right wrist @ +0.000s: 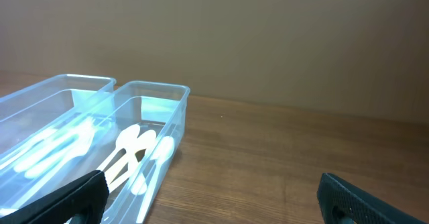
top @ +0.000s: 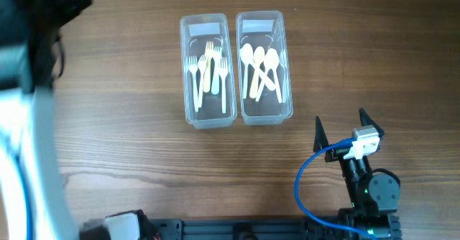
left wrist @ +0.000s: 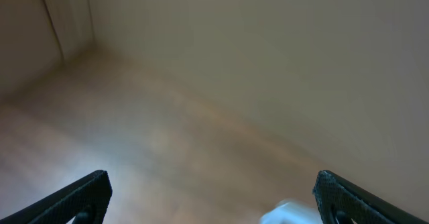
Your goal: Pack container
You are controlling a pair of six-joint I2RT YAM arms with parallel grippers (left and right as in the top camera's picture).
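Two clear plastic containers stand side by side at the back middle of the table. The left container [top: 184, 67] holds several white forks [top: 209, 71]. The right container [top: 287, 67] holds several white spoons [top: 260, 67]. My right gripper [top: 341, 123] is open and empty, in front of and to the right of the spoon container. In the right wrist view the open jaws [right wrist: 211, 200] frame bare table, with the spoon container [right wrist: 154, 86], its spoons [right wrist: 137, 150] and the fork container [right wrist: 67, 80] at the left. My left gripper [left wrist: 214, 197] is open and empty over blurred wood.
My left arm [top: 21, 125] rises close to the overhead camera along the left edge and hides that part of the table. A blurred white shape [left wrist: 288, 214] shows near the left gripper's right finger. A blue cable [top: 302, 186] loops beside the right arm's base.
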